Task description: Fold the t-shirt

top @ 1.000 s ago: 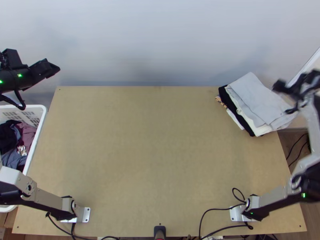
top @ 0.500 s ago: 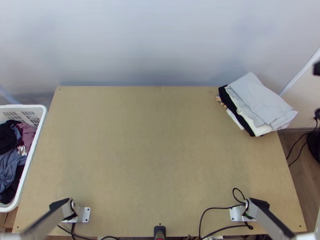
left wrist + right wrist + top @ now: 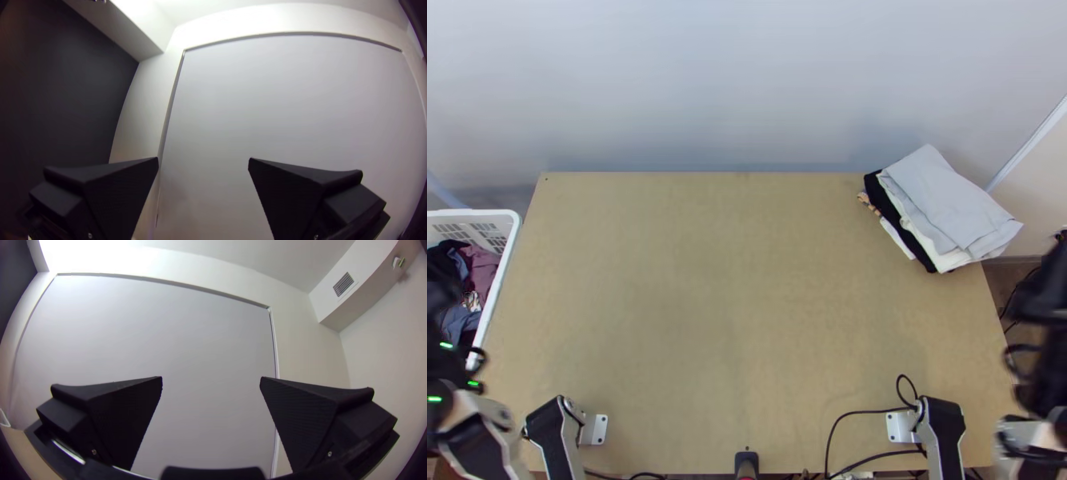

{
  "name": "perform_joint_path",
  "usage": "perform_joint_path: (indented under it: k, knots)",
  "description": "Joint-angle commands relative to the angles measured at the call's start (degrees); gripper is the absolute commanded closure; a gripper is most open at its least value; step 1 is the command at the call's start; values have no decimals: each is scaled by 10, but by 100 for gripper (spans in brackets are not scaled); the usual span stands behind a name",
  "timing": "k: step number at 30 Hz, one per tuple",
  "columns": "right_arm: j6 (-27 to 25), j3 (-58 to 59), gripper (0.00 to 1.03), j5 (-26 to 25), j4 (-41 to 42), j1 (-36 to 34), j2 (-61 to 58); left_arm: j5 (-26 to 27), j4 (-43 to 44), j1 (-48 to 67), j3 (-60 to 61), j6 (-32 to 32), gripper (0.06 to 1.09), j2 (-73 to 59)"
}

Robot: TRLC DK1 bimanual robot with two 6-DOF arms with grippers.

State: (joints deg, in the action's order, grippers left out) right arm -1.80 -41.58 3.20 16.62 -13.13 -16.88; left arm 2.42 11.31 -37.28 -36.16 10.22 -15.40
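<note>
Wooden table (image 3: 747, 280). Laundry basket (image 3: 495, 214) alongside its left edge, containing bunched clothes (image 3: 483, 268). Far right corner: garment stack (image 3: 897, 214), folded grey garment (image 3: 947, 200) uppermost, type indeterminate. Left gripper (image 3: 438, 300) and right gripper (image 3: 1043, 292): fingers spread apart, empty.

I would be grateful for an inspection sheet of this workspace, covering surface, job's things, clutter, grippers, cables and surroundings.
Surface: light wooden table
Job's things: folded stack, far right corner, pale grey cloth on top; white basket, left, holding bunched clothes; t-shirt not identifiable
Clutter: small dark object, near edge
Grippers: left gripper open, right gripper open, both empty
Cables: black cables by the right arm's base, one looped
Surroundings: pale wall beyond the table
</note>
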Motion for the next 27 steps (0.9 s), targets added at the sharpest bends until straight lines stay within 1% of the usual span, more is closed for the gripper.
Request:
perform_joint_path:
  k: [1,2,3,5,6,7,8,9,10,11,12,13,15,16,17,18,20,22,24,27]
  knots:
    - [6,114,3,-45,13,0,34,18,18,11,112,6,10,91]
    - [15,143,3,-64,14,1,36,28,22,21,145,15,10,114]
    - [13,177,3,-70,16,2,45,27,23,34,176,12,10,134]
    - [20,244,3,-70,42,3,73,21,24,53,228,12,10,152]
    - [35,282,3,-70,62,11,99,10,23,66,247,9,10,152]
    - [35,321,3,-70,81,24,130,-2,28,78,267,4,10,152]
    - [29,363,3,-70,90,43,167,-3,33,84,283,2,10,153]
    - [14,399,3,-70,101,68,175,-3,33,92,298,-1,10,153]
    - [-5,411,3,-72,104,89,172,-3,35,96,312,-6,10,154]
    - [-5,415,3,-87,67,108,172,-3,47,96,326,-8,10,154]
    - [0,415,3,-92,33,114,172,-1,48,99,339,-9,10,154]
    - [15,415,3,-92,-1,116,171,-2,47,111,350,-10,10,154]
    - [73,415,3,-92,-84,129,171,-3,43,137,363,-10,10,154]
    - [98,415,3,-92,-137,137,171,-2,28,156,363,-6,10,154]
    - [114,411,3,-91,-167,143,164,-3,16,178,363,-4,10,154]
    - [131,412,3,-91,-164,144,153,-4,0,202,363,-2,10,154]
    - [132,412,3,-91,-164,144,161,-3,-45,255,363,2,10,154]
    - [131,412,3,-91,-162,143,171,-2,-121,309,359,2,10,154]
    - [131,412,3,-91,-164,144,169,-8,-122,346,359,-9,10,143]
    - [131,412,3,-91,-163,144,169,-8,-121,350,359,-9,10,154]
